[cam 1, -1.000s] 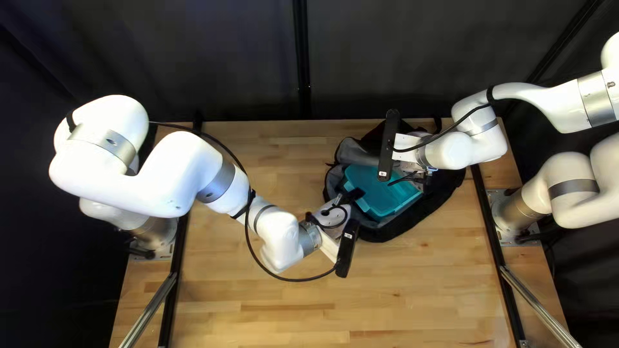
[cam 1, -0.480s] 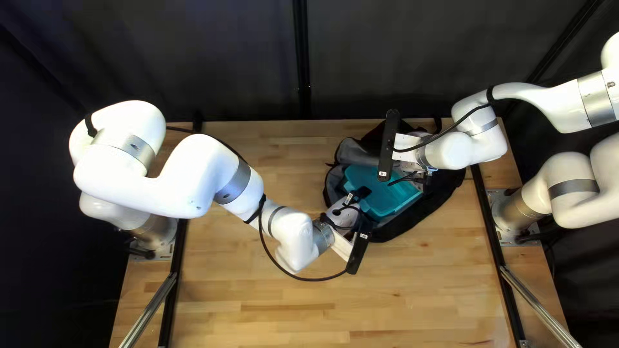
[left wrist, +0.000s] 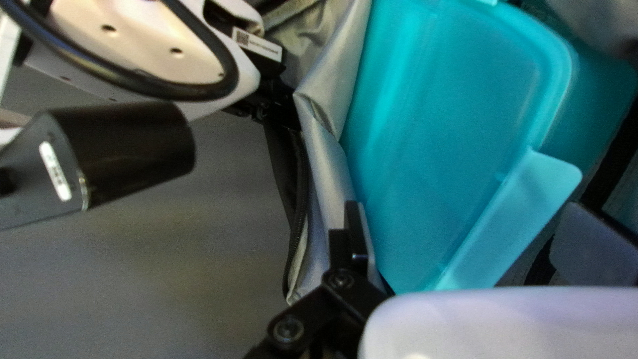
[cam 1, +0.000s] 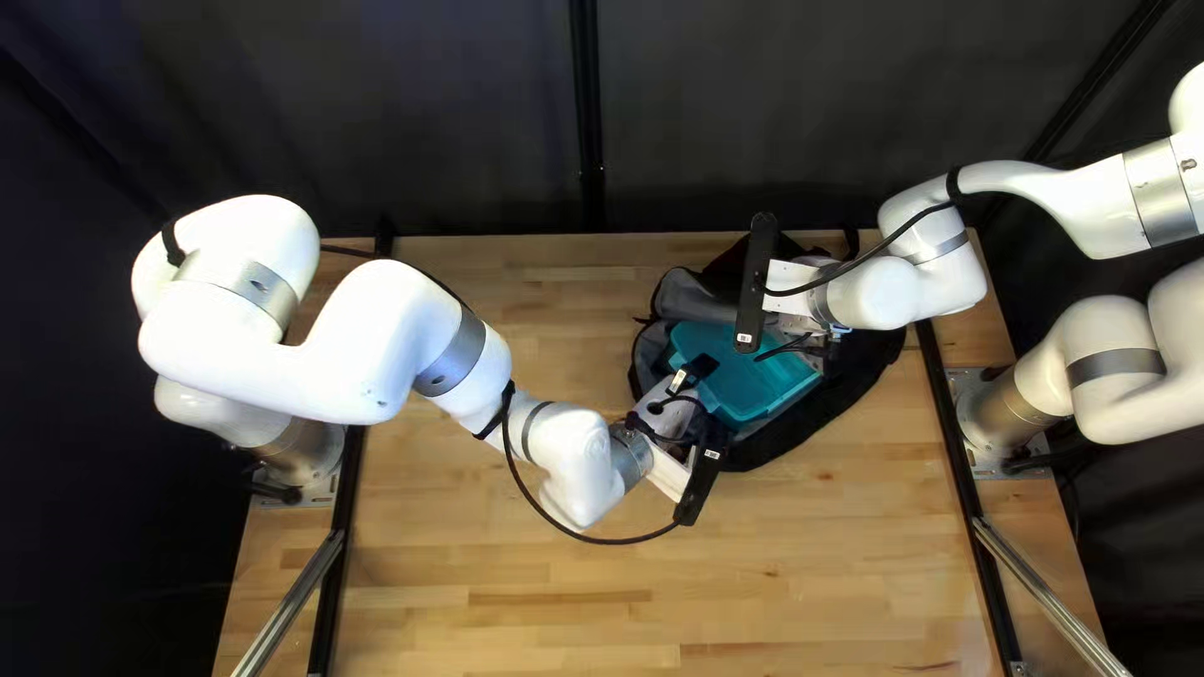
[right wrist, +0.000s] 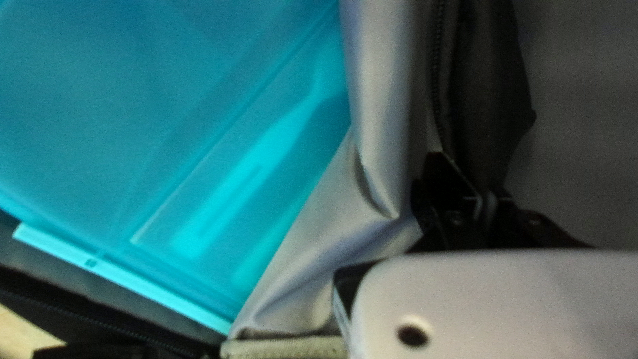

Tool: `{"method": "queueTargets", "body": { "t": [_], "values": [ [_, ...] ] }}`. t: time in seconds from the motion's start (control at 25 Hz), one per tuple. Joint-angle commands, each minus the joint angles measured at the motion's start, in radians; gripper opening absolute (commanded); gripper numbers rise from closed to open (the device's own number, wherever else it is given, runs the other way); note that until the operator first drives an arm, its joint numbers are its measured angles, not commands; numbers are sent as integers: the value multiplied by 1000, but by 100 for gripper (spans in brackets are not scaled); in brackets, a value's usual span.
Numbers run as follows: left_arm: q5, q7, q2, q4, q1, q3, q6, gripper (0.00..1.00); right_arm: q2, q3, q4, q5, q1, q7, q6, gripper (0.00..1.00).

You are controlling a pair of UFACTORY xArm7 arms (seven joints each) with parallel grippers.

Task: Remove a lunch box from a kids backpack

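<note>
- The lunch box point(cam 1: 749, 376) sits in the open backpack point(cam 1: 822, 420), right of centre.
- Right end effector point(cam 1: 809, 355): clenched on the backpack's edge.
- Left end effector point(cam 1: 662, 414): by the box's lower left; I can't tell its grip.

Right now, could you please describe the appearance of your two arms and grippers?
Left arm and right arm are white and rounded, with grey bands and a black cable each. Left gripper and right gripper have black links; a black bar with a small white label sits behind each.
</note>
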Motion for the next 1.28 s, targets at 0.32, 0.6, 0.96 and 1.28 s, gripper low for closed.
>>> {"method": "queueTargets", "body": {
  "t": [0.32, 0.6, 0.96, 1.28],
  "values": [
    [-8, 16, -18, -4, 5, 1, -7, 100, 0, 0, 0, 0, 0, 0, 0, 0],
    [-29, 42, -44, -9, -3, -5, 7, 100, 0, 0, 0, 0, 0, 0, 0, 0],
    [-65, 94, -73, -6, -18, -18, 23, 100, 0, 0, 0, 0, 0, 0, 0, 0],
    [-51, 69, -48, -3, -10, -17, -3, 100, 0, 0, 0, 0, 0, 0, 0, 0]
  ]
}}
